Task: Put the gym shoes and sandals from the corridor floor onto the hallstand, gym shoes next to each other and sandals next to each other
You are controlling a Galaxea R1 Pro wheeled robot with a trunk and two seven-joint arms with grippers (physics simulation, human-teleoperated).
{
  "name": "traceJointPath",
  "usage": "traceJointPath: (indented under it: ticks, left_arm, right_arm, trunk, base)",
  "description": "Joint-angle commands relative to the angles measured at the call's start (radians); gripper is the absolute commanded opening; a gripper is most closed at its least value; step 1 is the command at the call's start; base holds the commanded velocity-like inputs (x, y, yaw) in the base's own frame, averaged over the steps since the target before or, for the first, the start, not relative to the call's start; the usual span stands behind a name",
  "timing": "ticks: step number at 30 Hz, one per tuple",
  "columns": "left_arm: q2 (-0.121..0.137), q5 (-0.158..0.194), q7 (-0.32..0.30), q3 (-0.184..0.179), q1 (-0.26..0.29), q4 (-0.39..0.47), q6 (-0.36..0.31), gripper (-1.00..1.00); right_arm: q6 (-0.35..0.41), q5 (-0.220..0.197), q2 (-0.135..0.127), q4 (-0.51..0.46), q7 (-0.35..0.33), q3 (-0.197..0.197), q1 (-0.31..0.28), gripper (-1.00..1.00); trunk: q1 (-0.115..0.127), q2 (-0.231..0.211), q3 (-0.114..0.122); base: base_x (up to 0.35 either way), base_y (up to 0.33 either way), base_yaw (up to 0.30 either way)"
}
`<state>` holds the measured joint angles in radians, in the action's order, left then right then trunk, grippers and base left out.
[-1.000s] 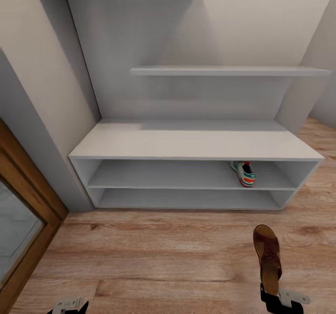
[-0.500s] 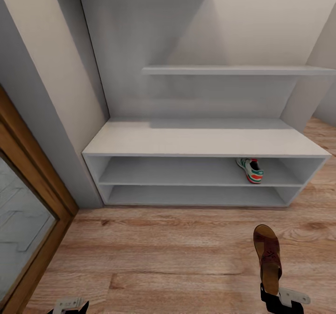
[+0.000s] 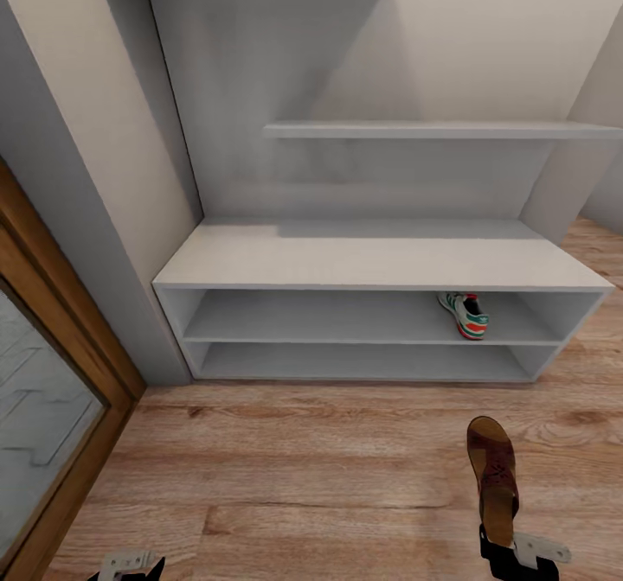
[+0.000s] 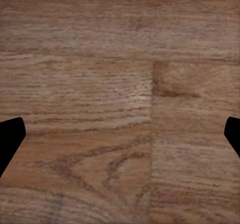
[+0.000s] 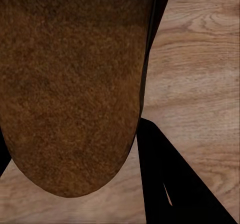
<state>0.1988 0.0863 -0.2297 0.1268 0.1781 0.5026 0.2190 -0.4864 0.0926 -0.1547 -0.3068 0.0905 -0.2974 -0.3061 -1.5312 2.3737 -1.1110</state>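
The light grey hallstand (image 3: 381, 261) stands against the wall ahead, a long bench with two open tiers and staggered shelves above. One white gym shoe (image 3: 465, 315) with green stripes and orange accents sits on the upper tier near its right end. My right gripper (image 3: 504, 548) at the bottom right is shut on the heel of a dark brown sandal (image 3: 494, 475), which points toward the rack above the corridor floor (image 3: 311, 477). The sandal (image 5: 70, 84) also looms large in the right wrist view. My left gripper (image 4: 120, 134) is open over bare planks, its fingertips (image 4: 10, 139) wide apart.
A wood-framed door with a glass panel (image 3: 43, 399) runs along the left. A grey wall pillar (image 3: 95, 218) meets the rack's left end. Open floor lies between me and the rack.
Over the last second the view swung so the rack sits further right and the door frame looms larger. In the last half second the held sandal barely moved.
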Motion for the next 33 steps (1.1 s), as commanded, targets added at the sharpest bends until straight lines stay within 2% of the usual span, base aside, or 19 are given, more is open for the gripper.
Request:
traceJointPath:
  ticks: [1,5,8,10,12,13,14,15,16,17,18,20,22,23,26,29,32,33]
  left_arm:
    - [-0.001,0.007,-0.010,0.003,0.001,-0.001,0.000,1.00]
    - [-0.003,0.005,-0.009,0.002,0.001,-0.001,0.000,1.00]
    - [-0.004,0.005,-0.009,0.002,0.001,-0.001,0.000,1.00]
    - [-0.004,0.005,-0.009,0.001,0.001,-0.001,0.001,1.00]
    - [-0.004,0.004,-0.009,-0.001,0.001,-0.001,0.010,1.00]
    - [-0.004,0.004,-0.009,-0.002,0.001,-0.001,0.016,1.00]
    - [-0.004,0.004,-0.009,-0.003,0.001,-0.001,0.030,1.00]
    - [-0.004,0.003,-0.009,-0.004,0.001,-0.001,0.048,1.00]
    - [-0.004,0.003,-0.010,-0.005,0.001,-0.001,0.052,1.00]
    - [-0.004,0.003,-0.010,-0.006,0.001,-0.001,0.060,1.00]
    - [-0.004,0.004,-0.010,-0.007,0.000,-0.001,0.066,1.00]
    - [-0.004,0.005,-0.016,-0.009,0.001,-0.001,0.069,1.00]
    - [-0.004,0.005,-0.036,-0.010,0.001,0.000,0.070,1.00]
    - [-0.004,0.006,-0.077,-0.011,0.001,0.001,0.071,1.00]
    - [-0.004,0.005,-0.164,-0.012,0.001,0.002,0.071,1.00]
    - [-0.004,0.003,-0.297,-0.011,0.001,0.008,0.071,1.00]
    - [-0.001,0.003,-0.378,-0.010,0.001,0.011,0.071,1.00]
    - [-0.001,0.002,-0.387,-0.010,0.001,0.012,0.071,1.00]
  right_arm:
    - [-0.002,0.006,0.010,0.000,0.004,-0.001,-0.001,-1.00]
    - [0.009,0.008,0.050,-0.007,0.005,0.021,-0.001,-1.00]
    - [0.062,0.010,0.095,-0.037,0.008,0.051,-0.004,-1.00]
    - [0.105,0.010,0.115,-0.060,0.009,0.064,-0.009,-1.00]
    - [0.224,0.010,0.159,-0.128,0.012,0.089,-0.026,-1.00]
    - [0.259,0.010,0.171,-0.148,0.015,0.094,-0.030,-1.00]
    - [0.334,0.010,0.196,-0.193,0.025,0.104,-0.039,-1.00]
    - [0.446,0.010,0.232,-0.261,0.055,0.120,-0.051,-1.00]
    - [0.480,0.009,0.243,-0.283,0.069,0.127,-0.055,-1.00]
    - [0.566,0.008,0.277,-0.341,0.117,0.150,-0.069,-1.00]
    - [0.644,0.008,0.319,-0.387,0.189,0.196,-0.097,-1.00]
    - [0.686,0.005,0.329,-0.407,0.262,0.262,-0.152,-1.00]
    - [0.702,0.003,0.329,-0.413,0.292,0.294,-0.192,-1.00]
    - [0.723,0.002,0.329,-0.415,0.304,0.307,-0.225,-1.00]
    - [0.771,0.001,0.329,-0.416,0.311,0.313,-0.267,-1.00]
    - [0.803,0.000,0.329,-0.421,0.312,0.316,-0.297,-1.00]
    - [0.808,-0.001,0.329,-0.425,0.312,0.317,-0.304,-1.00]
    - [0.809,-0.001,0.329,-0.425,0.312,0.317,-0.305,-1.00]
  trunk:
    - [0.000,0.000,-0.001]
    - [0.000,0.000,-0.001]
    - [0.000,0.000,-0.001]
    - [0.000,0.000,-0.001]
    - [0.000,0.000,-0.001]
    - [0.000,0.000,-0.001]
    - [0.000,0.000,-0.001]
    - [0.000,0.000,-0.001]
    - [0.000,0.000,-0.001]
    - [0.000,0.000,-0.001]
    - [0.000,0.000,-0.001]
    - [0.000,0.000,-0.001]
    - [0.000,0.000,-0.001]
    - [0.000,0.000,-0.001]
    - [0.000,0.000,-0.001]
    - [0.000,0.000,-0.001]
    - [0.000,0.000,-0.001]
    - [0.000,0.000,-0.001]
  base:
    - [0.000,0.000,0.000]
    - [0.000,0.000,0.000]
    - [0.000,0.029,0.000]
    - [0.000,0.021,0.000]
    - [0.000,0.010,0.000]
    - [0.000,0.006,0.000]
    - [0.000,0.004,0.000]
    - [0.000,0.002,0.000]
    - [0.000,0.002,0.000]
    - [0.000,0.000,0.000]
    - [0.000,0.000,0.000]
    - [0.000,0.000,0.000]
    - [0.000,0.000,0.000]
    - [0.000,0.000,0.000]
    - [0.000,0.000,0.000]
    - [0.000,0.000,0.000]
    - [0.000,0.000,0.000]
    - [0.000,0.000,0.000]
